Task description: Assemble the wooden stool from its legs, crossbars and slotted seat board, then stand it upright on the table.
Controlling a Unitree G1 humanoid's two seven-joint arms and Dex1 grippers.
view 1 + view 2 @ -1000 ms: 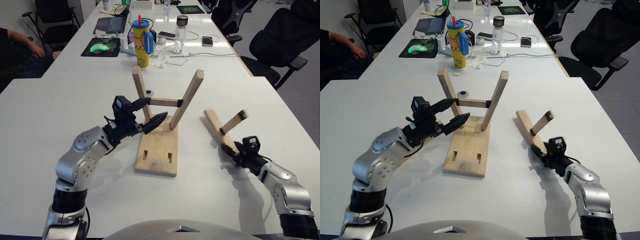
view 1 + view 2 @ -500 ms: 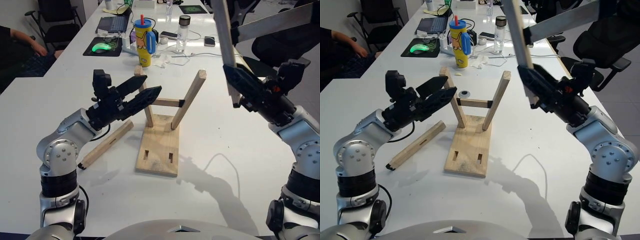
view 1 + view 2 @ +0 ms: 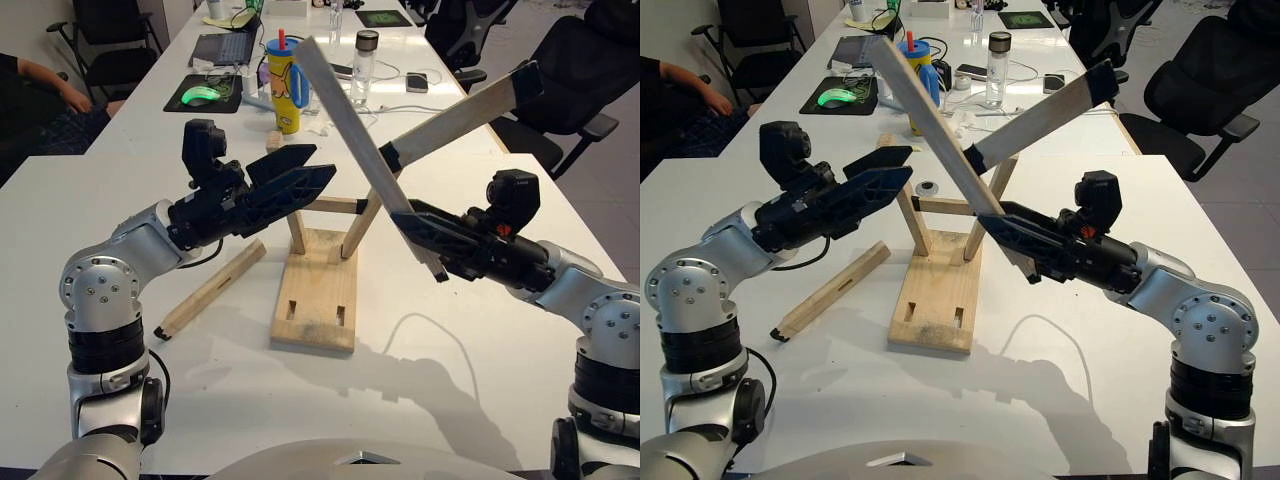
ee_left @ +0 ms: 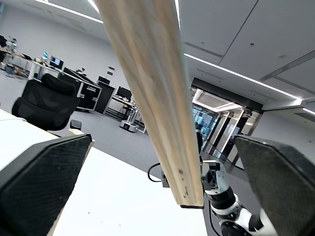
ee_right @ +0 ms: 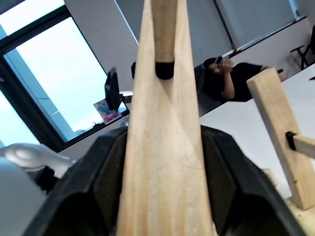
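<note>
The slotted seat board (image 3: 312, 305) lies flat mid-table. Two legs (image 3: 361, 222) stand in its far end, joined by a crossbar (image 3: 335, 205). A third leg (image 3: 212, 286) lies loose on the table to its left. My right gripper (image 3: 420, 228) is shut on the low end of a fourth leg (image 3: 340, 105), held up slanting over the board. A black-capped crossbar (image 3: 455, 110) sticks out of that leg toward the right. My left gripper (image 3: 322, 163) hovers open just left of the raised leg. In the left wrist view that leg (image 4: 147, 88) runs between the pads, untouched.
Behind the stool parts stand a yellow tumbler (image 3: 285, 85) and a bottle (image 3: 362, 65), with a laptop (image 3: 222, 45) and a green-lit mouse pad (image 3: 205, 95) farther left. Office chairs (image 3: 570, 70) flank the table's right edge.
My right arm has swung its leg and crossbar down and leftward, from high on the right to over the seat board. The left gripper has shifted slightly right, staying open.
</note>
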